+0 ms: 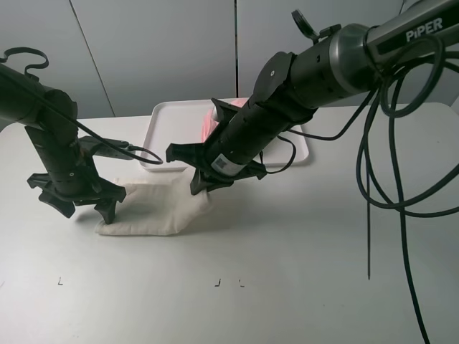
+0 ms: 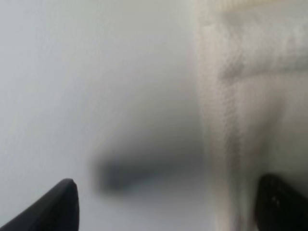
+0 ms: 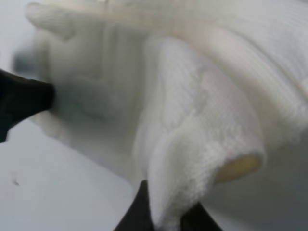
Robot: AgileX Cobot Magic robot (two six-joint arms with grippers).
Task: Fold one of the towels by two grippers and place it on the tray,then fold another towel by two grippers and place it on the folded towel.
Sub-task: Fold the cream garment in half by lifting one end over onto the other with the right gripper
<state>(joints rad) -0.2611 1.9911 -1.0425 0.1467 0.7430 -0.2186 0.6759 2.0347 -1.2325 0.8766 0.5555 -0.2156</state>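
The cream-white towel (image 1: 154, 208) lies folded on the table, its right end lifted. My right gripper (image 1: 203, 185) is shut on that raised end; in the right wrist view a fold of towel (image 3: 192, 144) is pinched between its fingers (image 3: 137, 214). At the towel's left end my left gripper (image 1: 84, 209) stands open and low over the table. In the left wrist view its jaws are wide apart, with one fingertip (image 2: 281, 207) over the towel's edge (image 2: 250, 106) and the other over bare table. The pink towel (image 1: 209, 122) lies on the white tray (image 1: 161, 136), partly hidden behind the right arm.
The tray stands at the back middle of the table. Black cables (image 1: 387, 179) hang from the right arm over the table's right half. Small marks (image 1: 217, 283) sit near the front edge.
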